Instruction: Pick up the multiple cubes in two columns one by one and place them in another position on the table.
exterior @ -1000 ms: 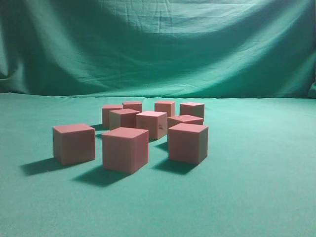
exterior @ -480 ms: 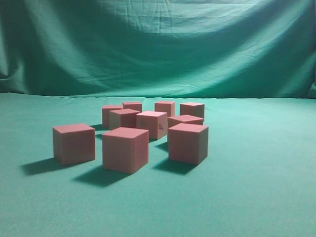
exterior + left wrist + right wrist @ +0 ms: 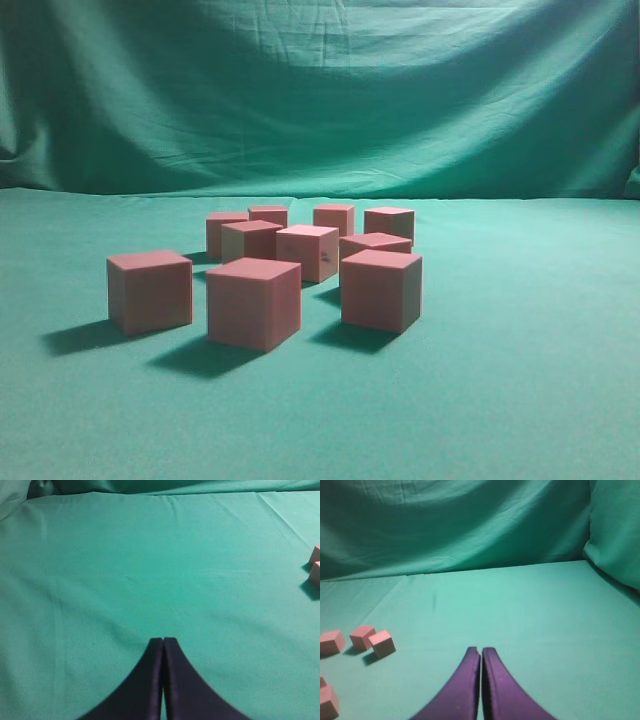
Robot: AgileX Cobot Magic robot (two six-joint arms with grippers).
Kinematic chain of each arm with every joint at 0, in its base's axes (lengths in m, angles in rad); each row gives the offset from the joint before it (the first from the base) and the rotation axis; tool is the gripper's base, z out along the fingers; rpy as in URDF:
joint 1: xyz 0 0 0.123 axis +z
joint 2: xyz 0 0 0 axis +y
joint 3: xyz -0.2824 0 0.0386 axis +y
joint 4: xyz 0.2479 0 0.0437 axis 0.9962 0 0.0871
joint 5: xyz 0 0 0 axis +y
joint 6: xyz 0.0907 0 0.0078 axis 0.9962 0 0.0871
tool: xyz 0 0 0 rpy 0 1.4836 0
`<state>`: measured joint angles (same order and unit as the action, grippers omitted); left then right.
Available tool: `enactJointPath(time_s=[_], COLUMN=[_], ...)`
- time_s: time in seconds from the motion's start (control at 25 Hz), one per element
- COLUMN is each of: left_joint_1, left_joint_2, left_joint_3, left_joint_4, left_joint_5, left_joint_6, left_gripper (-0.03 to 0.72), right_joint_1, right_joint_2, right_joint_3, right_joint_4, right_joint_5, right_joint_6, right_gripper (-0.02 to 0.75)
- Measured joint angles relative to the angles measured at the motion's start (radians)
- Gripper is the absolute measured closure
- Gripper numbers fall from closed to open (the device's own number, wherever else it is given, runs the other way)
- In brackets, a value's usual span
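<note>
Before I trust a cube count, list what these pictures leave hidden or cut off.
- Exterior view: the rear cubes are partly covered by the front ones, so ten is probable, not certain. No arm shows.
- Left wrist view: two cubes are cut by the right edge; the shut left gripper hides the cloth beneath it.
- Right wrist view: a cube is cut by the left edge; the right gripper is shut.

cubes (image 3: pixel 270 270) clustered (tight gaps), table (image 3: pixel 520 400) around open
</note>
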<state>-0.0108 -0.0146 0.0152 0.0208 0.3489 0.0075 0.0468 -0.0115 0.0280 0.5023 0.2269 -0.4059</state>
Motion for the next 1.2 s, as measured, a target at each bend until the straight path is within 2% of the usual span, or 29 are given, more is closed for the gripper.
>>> enactJointPath(time_s=[0.2,0.36,0.48,1.2], left_joint_1=[0.0,0.0,0.0,0.0], left_joint_2=[0.0,0.0,0.0,0.0], left_joint_3=[0.0,0.0,0.0,0.0], left_joint_4=[0.0,0.0,0.0,0.0], left_joint_5=[0.0,0.0,0.0,0.0], left_joint_6=[0.0,0.0,0.0,0.0], left_gripper=[0.688,0.688,0.688,0.688], right_joint_1=[0.0,0.0,0.0,0.0], right_joint_2=[0.0,0.0,0.0,0.0], right_joint_3=[0.0,0.0,0.0,0.0], right_joint_4=[-0.065,-0.27,-0.355,-0.382], right_joint_5=[0.084,0.171,0.171,0.171], right_joint_6=[0.036,0.294,0.351,0.388], right_gripper=[0.738,0.738,0.738,0.738])
